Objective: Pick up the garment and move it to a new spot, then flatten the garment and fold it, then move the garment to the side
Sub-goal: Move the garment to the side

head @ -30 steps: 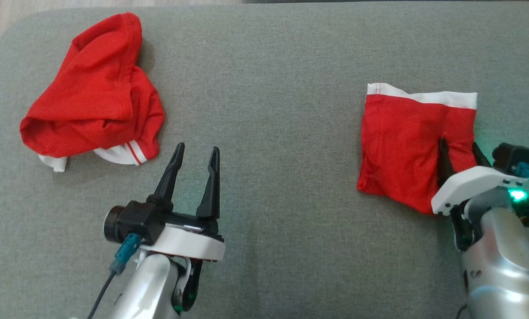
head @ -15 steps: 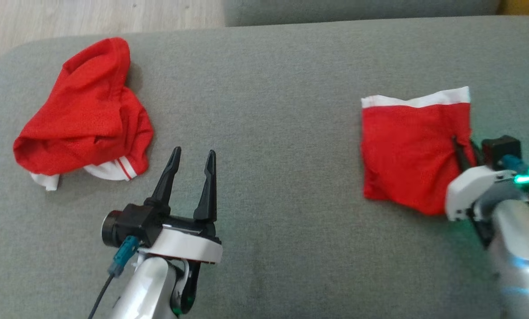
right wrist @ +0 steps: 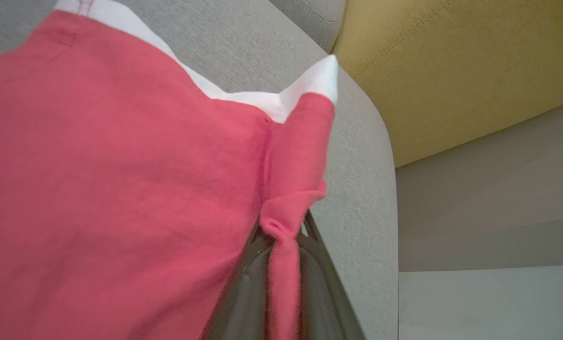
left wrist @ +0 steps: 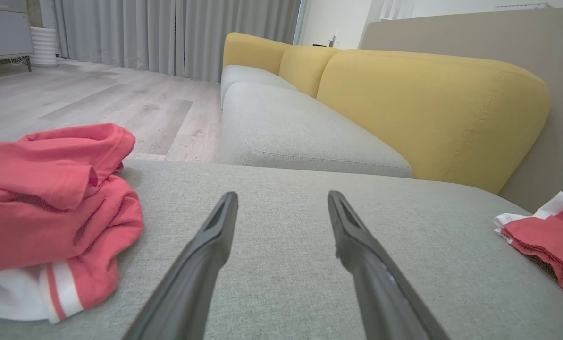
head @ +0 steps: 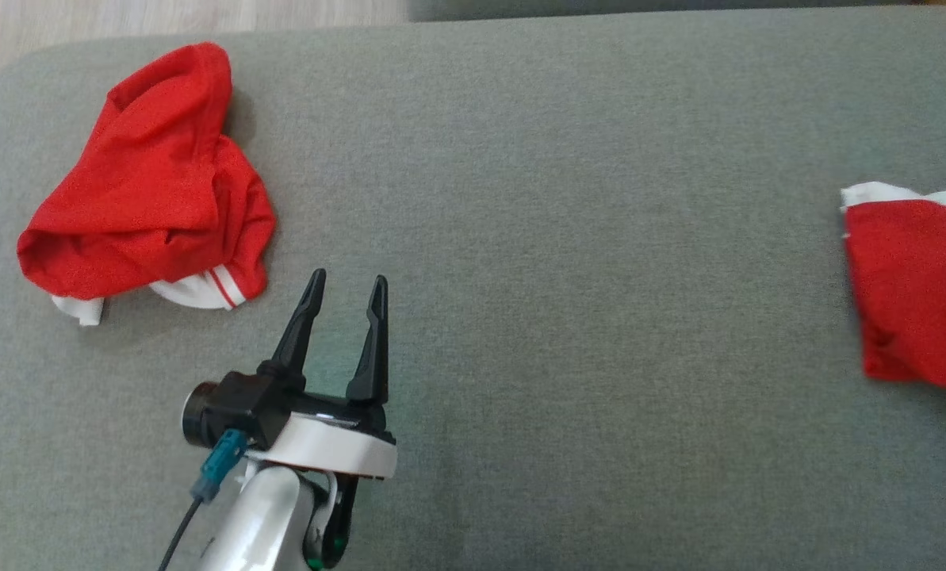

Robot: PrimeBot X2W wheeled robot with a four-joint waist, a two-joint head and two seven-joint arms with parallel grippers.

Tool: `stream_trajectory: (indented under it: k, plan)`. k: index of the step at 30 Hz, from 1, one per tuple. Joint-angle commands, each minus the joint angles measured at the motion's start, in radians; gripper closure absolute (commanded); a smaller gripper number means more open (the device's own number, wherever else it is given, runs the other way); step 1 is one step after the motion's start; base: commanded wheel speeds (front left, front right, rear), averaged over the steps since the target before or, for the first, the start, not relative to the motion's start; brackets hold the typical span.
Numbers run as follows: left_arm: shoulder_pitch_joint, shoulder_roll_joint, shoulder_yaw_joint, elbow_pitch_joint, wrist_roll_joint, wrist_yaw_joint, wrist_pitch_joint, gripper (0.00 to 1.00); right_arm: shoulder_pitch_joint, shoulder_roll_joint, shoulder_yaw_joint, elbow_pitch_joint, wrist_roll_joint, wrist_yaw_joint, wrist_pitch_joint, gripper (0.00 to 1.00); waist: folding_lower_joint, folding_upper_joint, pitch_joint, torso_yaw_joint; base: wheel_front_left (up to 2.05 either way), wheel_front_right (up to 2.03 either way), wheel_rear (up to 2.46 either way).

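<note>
Jaws: right gripper [right wrist: 285, 236] pinched shut on a fold of the folded red garment [right wrist: 121, 189]; left gripper [head: 349, 277] wide open, holding nothing, above the grey cushion [head: 560, 238] | Hard to see: head view's right edge cuts the folded red garment off | Change: it has slid right since before; crumpled red garment [head: 147, 182] stayed put

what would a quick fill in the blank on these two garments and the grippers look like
1. The right gripper is shut on the folded garment, which is ____ with a white band.
2. The left gripper has its jaws ____.
3. The crumpled garment lies to the left gripper's ____.
4. The sofa backrest is ____.
Missing words: red; open; left; yellow
</note>
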Motion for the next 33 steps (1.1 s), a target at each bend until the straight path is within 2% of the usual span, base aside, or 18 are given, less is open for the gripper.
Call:
stream_trajectory:
  k: [1,8,15,16,17,25,33]
  plan:
    - [-0.040,0.001,0.033,-0.031,0.000,-0.001,-0.010,0.00,0.005,-0.066,-0.001,-0.019,0.009,-0.001,0.000,1.00,0.0000,0.0000,0.016,0.012,0.00,0.00,0.00]
    - [-0.051,0.001,0.047,-0.038,-0.003,0.003,-0.010,0.00,0.013,-0.124,-0.069,-0.024,-0.008,-0.001,0.027,1.00,0.0000,0.0000,0.034,0.021,0.00,0.00,0.00]
    - [-0.058,0.001,0.051,-0.039,-0.001,0.003,-0.010,0.00,0.020,-0.101,-0.186,-0.035,-0.027,-0.001,0.042,1.00,0.0000,0.0000,0.035,0.018,0.00,0.00,0.00]
    - [-0.058,0.001,0.051,-0.038,0.000,0.003,-0.010,0.00,0.022,-0.094,-0.201,-0.041,-0.032,-0.001,0.039,0.65,0.0000,0.0000,0.032,0.016,0.00,0.00,0.00]
    - [-0.057,0.001,0.051,-0.036,0.001,0.003,-0.010,0.00,0.024,-0.086,-0.216,-0.048,-0.039,-0.001,0.038,0.00,0.0000,0.0000,0.028,0.013,0.00,0.00,0.00]
    - [-0.042,0.001,0.067,-0.028,0.009,0.002,-0.010,0.00,0.049,-0.013,-0.294,-0.128,-0.070,-0.001,0.052,0.00,0.0000,0.0000,-0.020,-0.014,0.00,0.00,0.00]
    - [-0.002,0.001,0.084,-0.021,0.001,0.001,-0.010,0.00,0.100,0.121,-0.302,-0.327,-0.026,-0.001,0.043,0.00,0.0000,0.0000,-0.126,-0.042,0.00,0.00,0.00]
